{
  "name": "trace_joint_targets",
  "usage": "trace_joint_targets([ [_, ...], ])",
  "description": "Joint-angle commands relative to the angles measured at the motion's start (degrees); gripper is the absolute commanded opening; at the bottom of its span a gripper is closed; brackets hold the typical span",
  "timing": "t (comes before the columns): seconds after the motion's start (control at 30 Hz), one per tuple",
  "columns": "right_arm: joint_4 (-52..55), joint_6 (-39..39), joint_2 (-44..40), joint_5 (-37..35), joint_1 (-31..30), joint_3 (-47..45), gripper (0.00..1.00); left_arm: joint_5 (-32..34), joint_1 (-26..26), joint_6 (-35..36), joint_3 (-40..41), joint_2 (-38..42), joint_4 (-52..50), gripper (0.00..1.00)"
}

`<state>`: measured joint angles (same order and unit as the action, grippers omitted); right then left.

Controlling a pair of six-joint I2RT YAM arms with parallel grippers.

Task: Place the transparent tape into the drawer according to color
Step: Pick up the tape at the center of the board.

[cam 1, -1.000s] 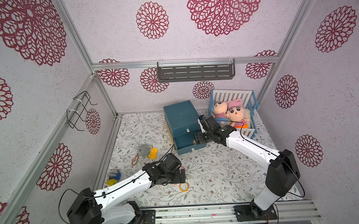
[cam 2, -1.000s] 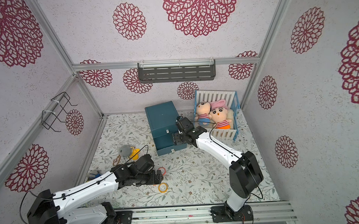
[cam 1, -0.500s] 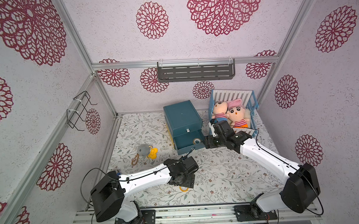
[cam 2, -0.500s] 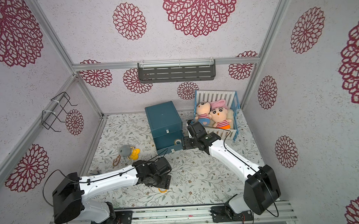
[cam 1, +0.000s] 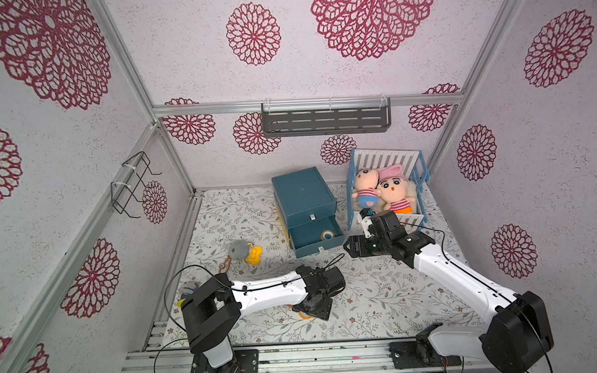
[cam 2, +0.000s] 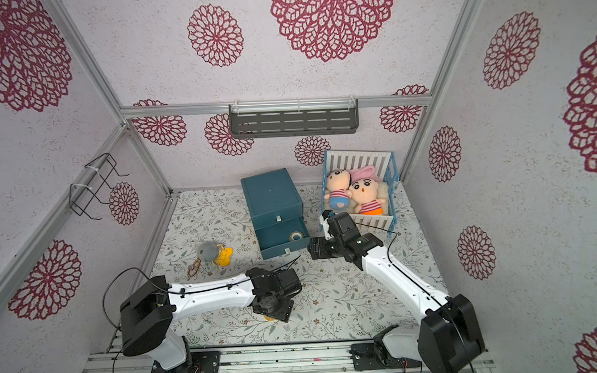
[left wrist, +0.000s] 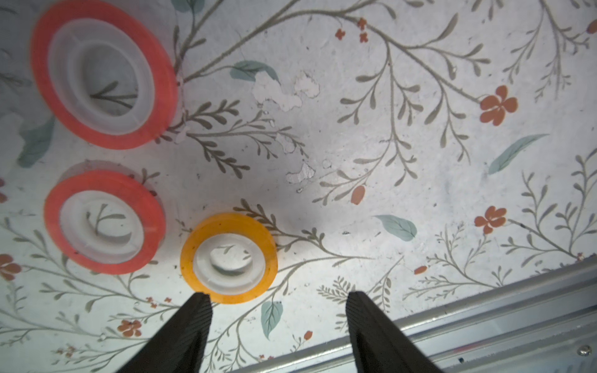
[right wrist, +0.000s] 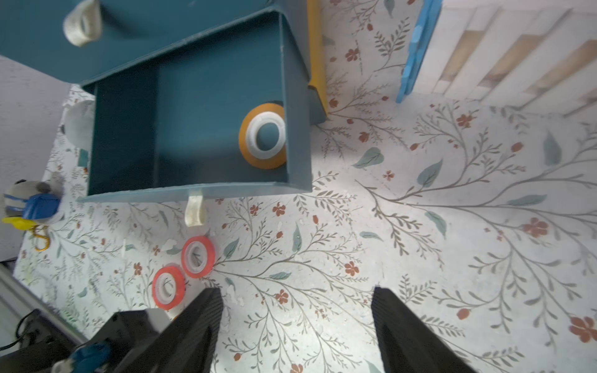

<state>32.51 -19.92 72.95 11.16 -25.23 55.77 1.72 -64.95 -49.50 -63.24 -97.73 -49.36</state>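
On the floral table lie a yellow tape ring [left wrist: 228,258] and two red-orange tape rings [left wrist: 103,72] [left wrist: 105,221]. My left gripper [left wrist: 277,297] hangs open just short of the yellow ring, one fingertip [left wrist: 198,302] at its rim and nothing between the jaws. In both top views this gripper [cam 1: 313,309] covers the rings, except for a yellow edge [cam 1: 304,317]. The teal drawer [right wrist: 193,190] stands pulled out, with another yellow tape ring [right wrist: 263,140] in its corner. My right gripper [right wrist: 297,294] is open and empty over bare table beside the drawer front [cam 1: 315,247].
A blue and white crib [cam 1: 417,175] with two dolls stands behind the right arm. A grey and yellow plush keychain [cam 1: 244,253] lies left of the teal cabinet [cam 1: 302,194]. An aluminium rail [left wrist: 484,306] runs along the table's near edge, close to the left gripper.
My left arm has swung right over the tape rings and its jaws have narrowed. My right gripper has drawn back from the drawer front, and the yellow ring inside now shows.
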Motion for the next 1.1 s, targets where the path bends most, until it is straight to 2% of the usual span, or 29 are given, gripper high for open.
trace_joint_targets([
  [0.0, -2.98, -1.35, -3.14, 4.48, 0.52, -0.8, 0.8, -0.84, -0.95, 0.45, -1.28, -1.18, -0.66, 0.7],
  [0.83, -2.17, -2.08, -9.22, 7.97, 2.58, -4.79, 0.8, -0.22, -1.26, 0.67, -0.57, -7.42, 2.17, 0.58],
  [0.93, -1.99, -2.08, -9.27, 8.26, 2.82, -4.88, 0.8, -0.4, -1.07, 0.7, -0.39, -7.74, 2.76, 0.53],
  [1.07, -1.59, -2.05, -9.5, 8.79, 3.12, -4.89, 0.8, -0.68, -0.74, 0.63, 0.2, -8.16, 3.52, 0.4],
])
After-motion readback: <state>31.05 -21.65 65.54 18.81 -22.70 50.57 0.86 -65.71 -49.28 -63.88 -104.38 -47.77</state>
